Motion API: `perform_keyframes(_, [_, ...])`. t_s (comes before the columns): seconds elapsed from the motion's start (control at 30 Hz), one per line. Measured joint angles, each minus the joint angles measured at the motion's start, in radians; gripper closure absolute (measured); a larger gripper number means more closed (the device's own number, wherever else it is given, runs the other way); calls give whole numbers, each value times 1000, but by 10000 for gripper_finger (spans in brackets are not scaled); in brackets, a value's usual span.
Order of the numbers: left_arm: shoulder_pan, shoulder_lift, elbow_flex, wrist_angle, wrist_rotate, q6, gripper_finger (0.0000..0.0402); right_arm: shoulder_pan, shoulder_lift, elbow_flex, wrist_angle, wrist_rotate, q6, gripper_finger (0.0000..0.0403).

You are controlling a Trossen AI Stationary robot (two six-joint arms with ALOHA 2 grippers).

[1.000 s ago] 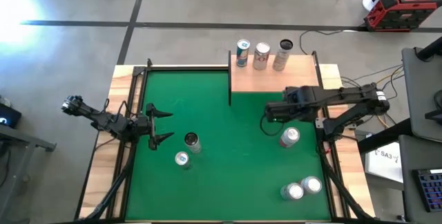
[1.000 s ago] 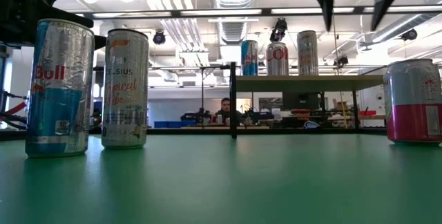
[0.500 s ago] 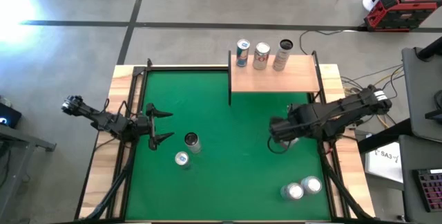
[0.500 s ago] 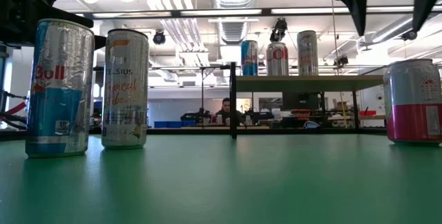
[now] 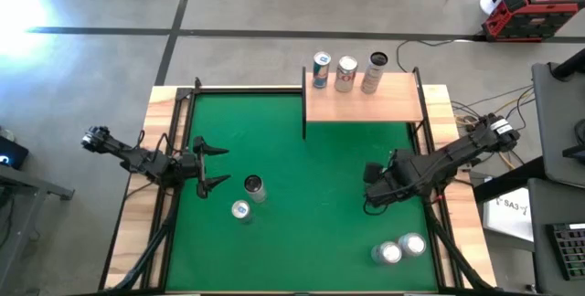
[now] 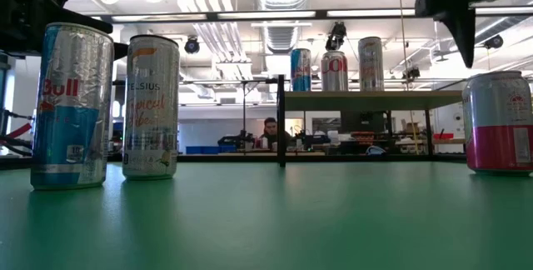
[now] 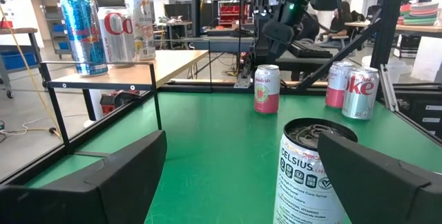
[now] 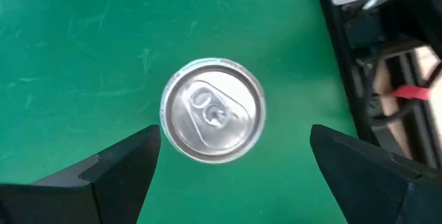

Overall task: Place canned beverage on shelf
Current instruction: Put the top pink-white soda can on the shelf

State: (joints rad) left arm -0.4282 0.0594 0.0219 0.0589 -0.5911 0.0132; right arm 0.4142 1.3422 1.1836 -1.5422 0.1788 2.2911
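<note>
The pink can (image 8: 213, 110) stands upright on the green counter (image 5: 302, 205) near its right edge, about midway along that edge. In the right wrist view its silver top lies between the two dark fingers, which stand wide apart and do not touch it. In the low view this same can (image 6: 498, 122) shows at the right, with one finger of the right gripper (image 5: 373, 193) hanging above it.

The shelf (image 5: 364, 102) sits at the far edge of the counter, toward the right, and it already carries three cans in a row along its far side.

One second ago the right gripper was nearer to the shelf and the pink can was visible beside it from above. Now the arm has swung back along the right edge and is directly over the can, so that the can is covered in the high view. I judge that the arm is lining up for a grasp from above; nothing is lifted yet.

The left gripper (image 5: 212, 166) waits open near the left edge, facing the Celsius can (image 7: 313, 171) and, beside it, the Red Bull can (image 6: 72, 106); it has not moved.

Two more cans (image 5: 398, 248) stand near the front right corner. Whether the fingers are low enough to close on the can body I cannot tell, because the low view cuts the gripper at the top.
</note>
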Motion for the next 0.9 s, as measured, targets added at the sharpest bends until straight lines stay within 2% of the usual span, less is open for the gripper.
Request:
perform_keyframes(0.6, [0,0,0,0,0,0,41,0,-32,-188,213,61,-21,40])
perform_keyframes(0.77, [0,0,0,0,0,0,41,0,-33,-205,226,60,18,40])
perform_keyframes(0.9, [0,0,0,0,0,0,41,-1,-33,-209,235,62,41,57])
